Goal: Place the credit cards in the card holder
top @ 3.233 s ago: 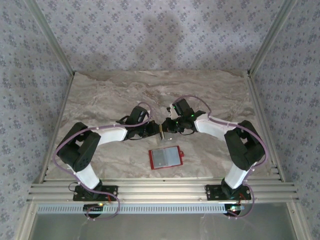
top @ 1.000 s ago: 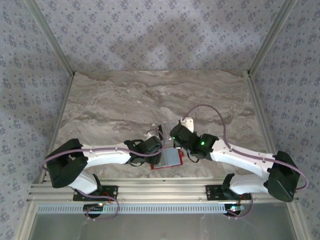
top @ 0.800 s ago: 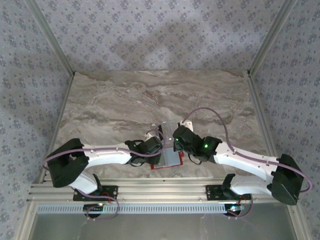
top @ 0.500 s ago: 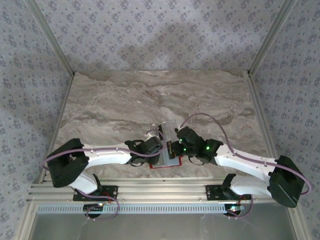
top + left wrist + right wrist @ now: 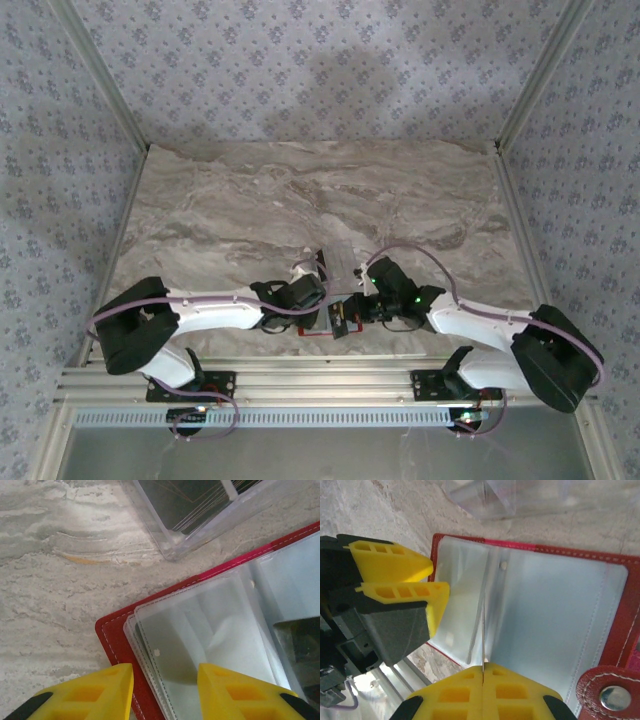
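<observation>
Right wrist: my right gripper [image 5: 483, 667] is pinched on what looks like a credit card [image 5: 483, 640], edge-on over the card holder [image 5: 570, 554]; left gripper [image 5: 162, 672] is parted at its edge.

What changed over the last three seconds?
The left gripper and right gripper came down from mid-table to the card holder. In the last second the right one, shut on a card, moved toward the near edge over the open holder; the left stayed at its left edge. Holder and clear box unmoved.
</observation>
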Robot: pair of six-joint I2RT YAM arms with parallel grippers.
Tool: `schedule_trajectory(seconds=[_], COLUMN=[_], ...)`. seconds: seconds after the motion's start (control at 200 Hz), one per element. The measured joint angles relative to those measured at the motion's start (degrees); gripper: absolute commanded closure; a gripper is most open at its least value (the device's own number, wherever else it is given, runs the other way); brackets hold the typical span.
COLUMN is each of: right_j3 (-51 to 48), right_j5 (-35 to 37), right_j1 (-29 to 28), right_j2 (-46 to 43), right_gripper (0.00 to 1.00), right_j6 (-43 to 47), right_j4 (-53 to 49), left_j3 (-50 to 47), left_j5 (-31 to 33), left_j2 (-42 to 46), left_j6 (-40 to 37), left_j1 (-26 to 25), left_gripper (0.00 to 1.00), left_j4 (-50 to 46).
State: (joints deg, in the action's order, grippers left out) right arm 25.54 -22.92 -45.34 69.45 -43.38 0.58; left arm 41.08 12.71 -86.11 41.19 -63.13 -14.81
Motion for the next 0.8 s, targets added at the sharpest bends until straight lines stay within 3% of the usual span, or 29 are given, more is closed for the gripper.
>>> schedule_trajectory(seconds=[0.799], right_j3=[-0.57], right_j5=[-9.94], right_j1=[5.46], right_j2=[9.49], right_gripper=[1.00], right_j6=[-2.32], right_j4=[10.10], left_j3=[-0.55], left_j5=[0.63], left_j2=[-0.26], left_j6=[0.02], left_j1=[0.00], left_gripper=[0.64], left_j4=[1.40])
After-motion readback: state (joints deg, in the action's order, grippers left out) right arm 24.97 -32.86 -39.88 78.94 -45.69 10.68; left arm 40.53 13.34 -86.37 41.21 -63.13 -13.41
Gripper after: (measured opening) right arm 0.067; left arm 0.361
